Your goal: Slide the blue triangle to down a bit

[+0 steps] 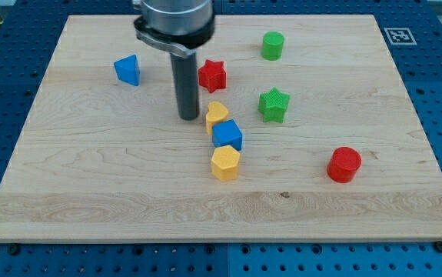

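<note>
The blue triangle (127, 70) lies on the wooden board (90, 169) at the view's upper left. My tip (189, 118) rests on the board to the right of and below the triangle, well apart from it. The tip stands just left of a yellow heart-shaped block (217, 115) and below-left of a red star (212, 75). The rod's upper part and the arm's mount rise out of the view's top.
A blue cube (227, 135) and a yellow hexagon block (225, 162) sit in a row below the yellow heart. A green star (274, 105) and a green cylinder (273, 45) lie to the right. A red cylinder (344, 164) sits at the lower right.
</note>
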